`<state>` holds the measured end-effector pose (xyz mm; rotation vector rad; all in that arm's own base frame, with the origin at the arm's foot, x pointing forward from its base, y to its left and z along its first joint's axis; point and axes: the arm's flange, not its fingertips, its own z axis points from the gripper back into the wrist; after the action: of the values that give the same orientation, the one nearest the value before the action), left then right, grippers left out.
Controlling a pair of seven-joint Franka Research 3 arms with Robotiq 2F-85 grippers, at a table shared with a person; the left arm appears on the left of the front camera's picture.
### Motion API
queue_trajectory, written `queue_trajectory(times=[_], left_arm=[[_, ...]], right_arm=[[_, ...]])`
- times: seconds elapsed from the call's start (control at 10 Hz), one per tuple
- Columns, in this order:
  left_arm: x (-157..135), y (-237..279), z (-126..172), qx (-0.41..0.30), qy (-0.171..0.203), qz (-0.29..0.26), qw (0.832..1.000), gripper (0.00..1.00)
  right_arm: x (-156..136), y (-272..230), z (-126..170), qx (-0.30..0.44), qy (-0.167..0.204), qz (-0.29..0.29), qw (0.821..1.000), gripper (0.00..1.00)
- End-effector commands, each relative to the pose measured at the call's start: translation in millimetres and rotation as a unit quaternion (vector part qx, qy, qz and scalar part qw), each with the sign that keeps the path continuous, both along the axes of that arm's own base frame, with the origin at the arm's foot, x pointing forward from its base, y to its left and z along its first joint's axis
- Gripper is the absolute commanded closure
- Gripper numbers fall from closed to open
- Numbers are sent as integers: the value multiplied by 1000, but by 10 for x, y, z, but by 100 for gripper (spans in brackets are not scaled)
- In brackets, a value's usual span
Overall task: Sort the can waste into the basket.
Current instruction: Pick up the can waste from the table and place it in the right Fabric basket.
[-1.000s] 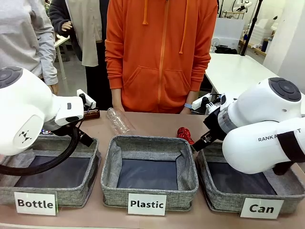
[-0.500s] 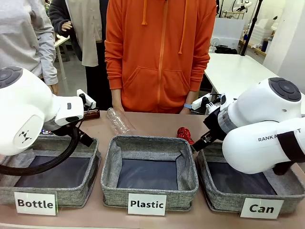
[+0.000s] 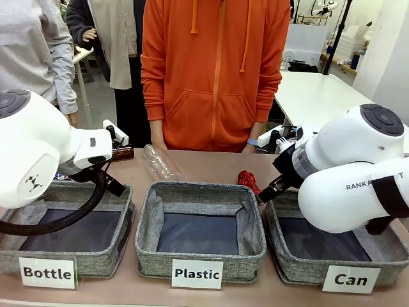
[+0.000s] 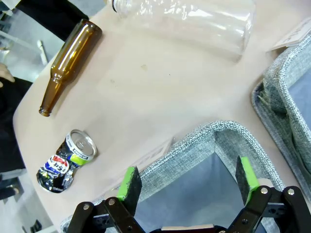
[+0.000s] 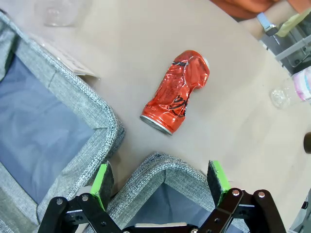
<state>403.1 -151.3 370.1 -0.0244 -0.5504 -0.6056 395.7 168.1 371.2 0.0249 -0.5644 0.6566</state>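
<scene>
A crushed shiny red can (image 5: 177, 92) lies on the tan table just beyond a corner of the grey "Can" basket (image 5: 158, 167); from the front the red can (image 3: 246, 179) sits behind the gap between the "Plastic" and "Can" basket (image 3: 300, 268). My right gripper (image 5: 160, 178) hangs open above that basket corner, empty. A crushed dark can (image 4: 65, 160) with blue-red-white print and a silver end lies on the table outside the corner of the "Bottle" basket (image 4: 214, 138). My left gripper (image 4: 188, 178) is open over that corner, holding nothing.
A brown glass bottle (image 4: 68, 65) and a clear plastic bottle (image 4: 194, 19) lie beyond the dark can. The "Plastic" basket (image 3: 198, 252) stands in the middle, the "Bottle" basket (image 3: 96, 262) on the left. A person in an orange hoodie (image 3: 214, 70) stands at the far edge.
</scene>
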Motion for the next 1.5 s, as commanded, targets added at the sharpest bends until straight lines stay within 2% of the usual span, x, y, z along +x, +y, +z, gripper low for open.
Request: queue_trajectory(times=[0.0,0.5,0.6,0.7,0.8,0.9,1.0,1.1,1.2,1.3,1.4], left_arm=[[0,0,2,0,0,0,1000,0],[0,0,0,0,0,0,1000,0],[-78,-9,106,-5,6,-16,1000,0],[-188,4,314,-22,11,-32,999,0],[-340,31,609,-54,12,-33,998,0],[-550,113,977,-85,35,-30,995,0],[-732,229,1201,-100,58,-19,993,0],[-878,398,1302,-112,83,-55,989,0],[-1063,735,1453,-150,112,-115,976,0],[-1204,1168,1582,-181,125,-148,964,0],[-1192,1679,1655,-245,118,-135,953,0]], right_arm=[[0,0,1,0,0,0,1000,0],[0,0,0,0,0,0,1000,0],[-9,-21,112,8,4,2,1000,0],[-42,-88,323,28,17,6,999,0],[-100,-190,607,51,37,-14,998,0],[-218,-314,953,76,67,-70,992,0],[-392,-459,1253,133,108,-73,983,0],[-574,-686,1489,172,136,-57,974,0],[-770,-964,1714,241,174,-28,954,0],[-906,-1280,1876,300,173,-35,938,0],[-1029,-1702,1987,377,157,-47,912,0]])
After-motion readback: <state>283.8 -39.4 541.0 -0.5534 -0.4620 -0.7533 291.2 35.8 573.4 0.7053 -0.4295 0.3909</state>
